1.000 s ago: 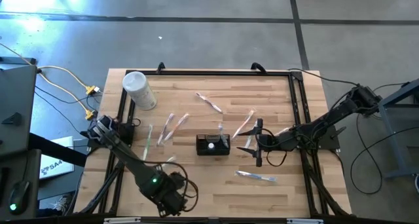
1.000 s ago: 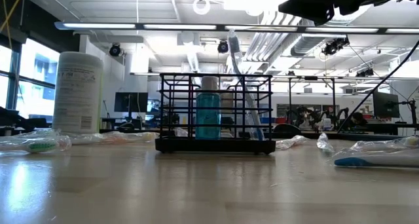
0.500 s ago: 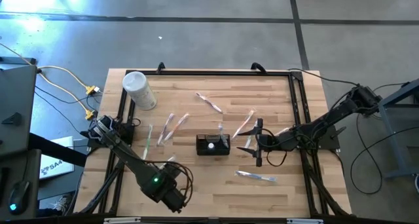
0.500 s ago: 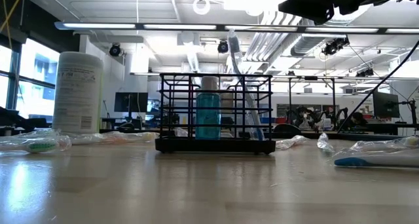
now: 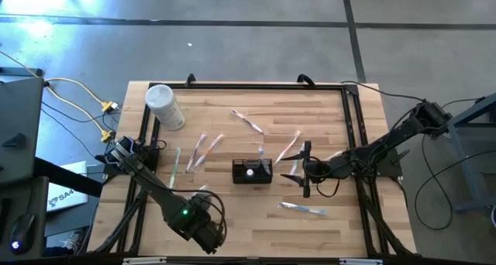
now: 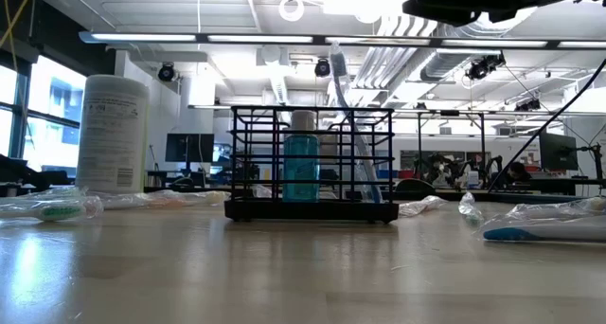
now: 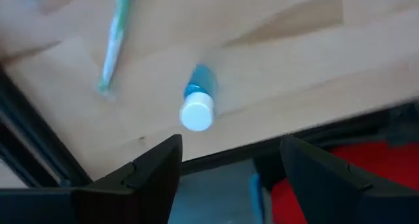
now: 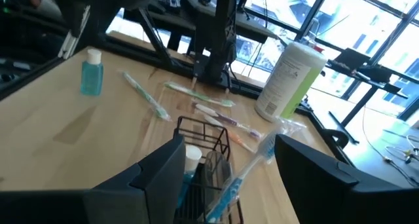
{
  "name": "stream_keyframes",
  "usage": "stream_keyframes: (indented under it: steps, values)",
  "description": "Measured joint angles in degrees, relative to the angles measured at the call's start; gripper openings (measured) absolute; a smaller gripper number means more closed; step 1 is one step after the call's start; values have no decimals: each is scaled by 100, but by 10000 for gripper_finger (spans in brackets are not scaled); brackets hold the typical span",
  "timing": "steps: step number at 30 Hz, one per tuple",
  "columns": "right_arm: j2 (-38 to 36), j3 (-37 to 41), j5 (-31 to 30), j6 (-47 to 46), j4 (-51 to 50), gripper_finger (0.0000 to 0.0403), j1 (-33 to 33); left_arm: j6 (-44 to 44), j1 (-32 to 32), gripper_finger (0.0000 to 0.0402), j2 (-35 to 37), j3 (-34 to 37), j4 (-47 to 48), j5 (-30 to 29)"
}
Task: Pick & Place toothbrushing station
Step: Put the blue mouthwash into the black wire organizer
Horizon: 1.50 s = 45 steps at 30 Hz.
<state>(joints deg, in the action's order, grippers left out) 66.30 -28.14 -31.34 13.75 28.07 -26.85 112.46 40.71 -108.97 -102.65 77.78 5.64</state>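
Left claw (image 5: 203, 226) at the near tabletop (image 5: 248, 222) edge, fingers wide apart, empty; it has drifted slightly inward over the last second, hovering over a small blue bottle (image 7: 198, 106) with a white cap, standing by a wrapped toothbrush (image 7: 115, 37); probably lining up to grab that bottle. Mid-tabletop: toothbrushing station (image 5: 253, 171), a black wire holder already carrying a bottle and one toothbrush (image 6: 352, 125). Right claw (image 5: 298, 170) just beside the station, fingers spread, holding nothing, barely shifted; looks like it has just finished a drop. More wrapped toothbrushes lie scattered; far corner, white canister (image 5: 164, 106); station not yet full.
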Motion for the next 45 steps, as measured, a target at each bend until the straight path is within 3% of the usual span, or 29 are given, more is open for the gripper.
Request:
stream_keyframes:
  steps: [4,11,15,32,45]
  values:
    - [0,0,77,-19,-199,228,0,627,43,254,0,0,36,3]
    - [0,0,328,-218,-422,228,0,766,57,253,9,422,-340,158]
    - [0,0,327,-326,-424,228,0,767,56,253,9,700,-330,432]
    - [0,0,324,-355,-404,228,-2,249,28,253,8,1486,-1460,470]
    - [0,0,322,-353,-421,228,-2,191,19,253,7,1515,-1445,399]
